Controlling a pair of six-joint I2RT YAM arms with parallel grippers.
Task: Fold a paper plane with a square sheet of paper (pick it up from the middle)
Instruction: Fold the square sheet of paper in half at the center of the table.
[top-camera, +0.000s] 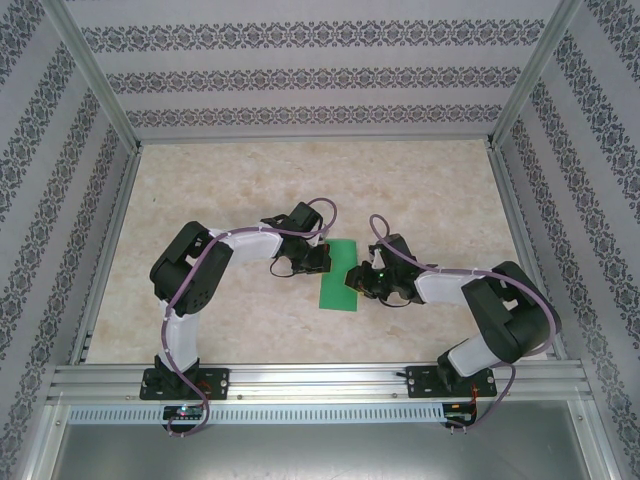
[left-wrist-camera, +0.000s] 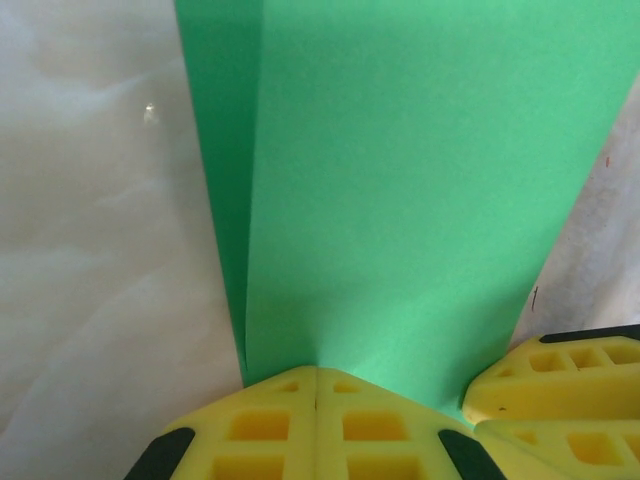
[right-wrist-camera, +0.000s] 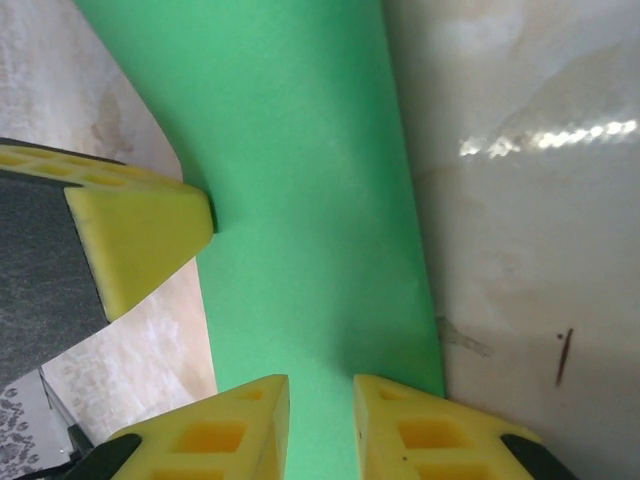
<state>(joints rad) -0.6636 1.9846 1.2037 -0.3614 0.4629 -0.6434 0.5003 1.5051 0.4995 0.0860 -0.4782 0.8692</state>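
The left end effector (left-wrist-camera: 316, 385) is pressing shut against the square sheet of paper (top-camera: 338, 276); the right end effector (right-wrist-camera: 320, 392) is standing slightly spread over it. The paper is lying mid-surface (top-camera: 250, 190), folded narrow; nose and wing folds are likely remaining.

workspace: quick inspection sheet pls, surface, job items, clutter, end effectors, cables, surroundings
surface: beige marbled table
job's things: green paper, folded into a narrow strip, on the table at centre between the arms
clutter: nothing seen
end effectors: left end effector shut, tips at one edge of the paper; right end effector slightly open at the opposite edge
cables: purple cables looped along both arms
surroundings: patterned walls on three sides, aluminium frame rail at the near edge
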